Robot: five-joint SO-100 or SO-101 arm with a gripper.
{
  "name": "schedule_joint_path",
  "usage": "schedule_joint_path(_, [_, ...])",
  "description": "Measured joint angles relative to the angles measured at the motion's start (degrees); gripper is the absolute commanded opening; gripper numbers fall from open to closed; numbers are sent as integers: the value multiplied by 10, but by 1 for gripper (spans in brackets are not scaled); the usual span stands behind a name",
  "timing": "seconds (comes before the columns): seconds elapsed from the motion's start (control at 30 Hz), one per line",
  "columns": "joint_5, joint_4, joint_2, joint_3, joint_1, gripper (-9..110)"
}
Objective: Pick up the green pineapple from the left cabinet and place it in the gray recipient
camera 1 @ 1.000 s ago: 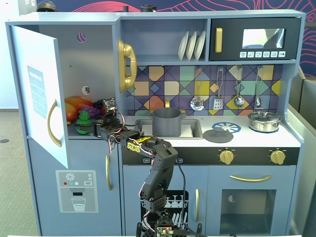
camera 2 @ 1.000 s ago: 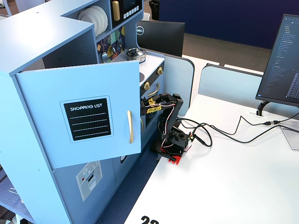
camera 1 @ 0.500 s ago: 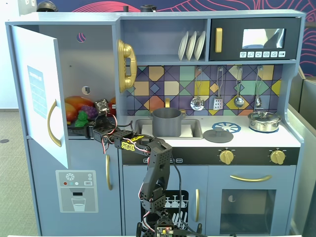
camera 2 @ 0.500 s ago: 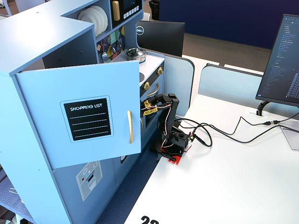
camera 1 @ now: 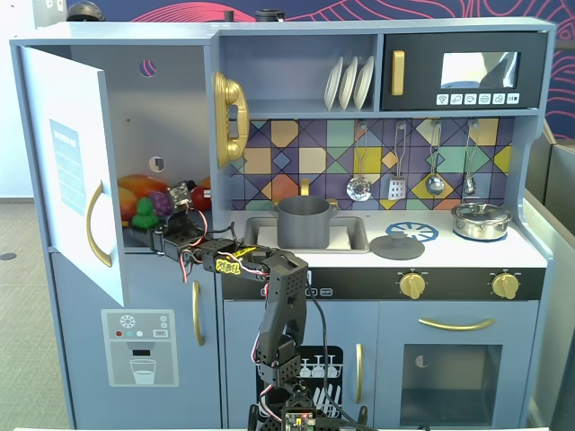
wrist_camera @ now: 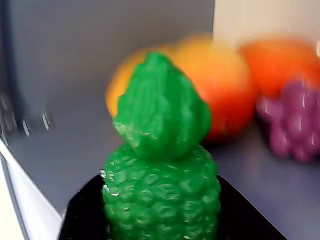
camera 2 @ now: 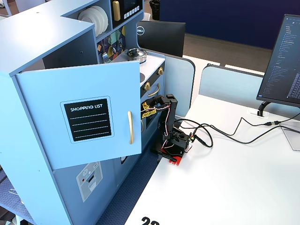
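Note:
The green pineapple (wrist_camera: 160, 170) stands upright between my gripper's (wrist_camera: 161, 205) two black jaws, which press against both sides of its bumpy body. In a fixed view the pineapple (camera 1: 144, 214) is on the shelf of the left cabinet (camera 1: 171, 108), whose white door (camera 1: 67, 171) stands wide open, and my gripper (camera 1: 162, 226) reaches in from the right. The gray recipient (camera 1: 304, 222), a dark pot, sits in the sink to the right. In the other fixed view the open door (camera 2: 89, 117) hides the gripper and the pineapple.
Orange fruits (wrist_camera: 220, 85) and a purple grape bunch (wrist_camera: 292, 125) lie just behind the pineapple. A flat gray lid (camera 1: 397, 246) and a shiny silver pot (camera 1: 481, 220) sit on the counter. My arm (camera 2: 166, 112) stands on a white desk.

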Motion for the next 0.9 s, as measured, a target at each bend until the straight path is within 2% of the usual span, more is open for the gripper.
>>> schedule_joint_path(0.23, [-25, 35, 62, 8, 0, 0])
schedule_joint_path(0.6, [-81, 223, 418, 85, -52, 0])
schedule_joint_path(0.9, [-119, 208, 592, 116, -52, 0])
